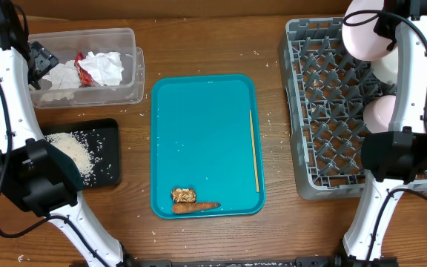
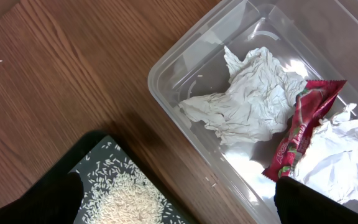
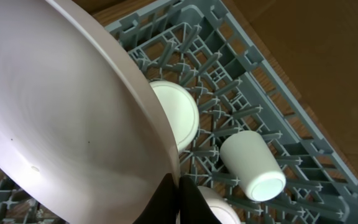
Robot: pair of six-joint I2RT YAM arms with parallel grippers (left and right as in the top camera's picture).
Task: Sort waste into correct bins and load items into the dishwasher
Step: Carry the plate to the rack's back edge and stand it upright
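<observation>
Plate over rack: the right pincer [image 3: 179,199], clamped on the rim of a pale pink plate [image 3: 61,112], holds it tilted above the grey dish rack [image 1: 325,111], which sits on the table [image 1: 199,37] to the right of the teal tray [image 1: 199,133]. The rack's tines lie straight below the plate, beside a round white dish [image 3: 174,115] and a white cup [image 3: 253,165] already loaded. The drop therefore looks short and downward, with the plate's edge needing to meet a row of tines. Left of the tray, the left pincer [image 2: 182,202], fingers spread wide and empty, hangs over a clear bin [image 2: 185,62] holding crumpled tissue [image 2: 247,99] and a red wrapper [image 2: 300,127]. A chopstick [image 1: 253,148] lies lengthwise along the tray's right edge, on the side nearer the right arm.
</observation>
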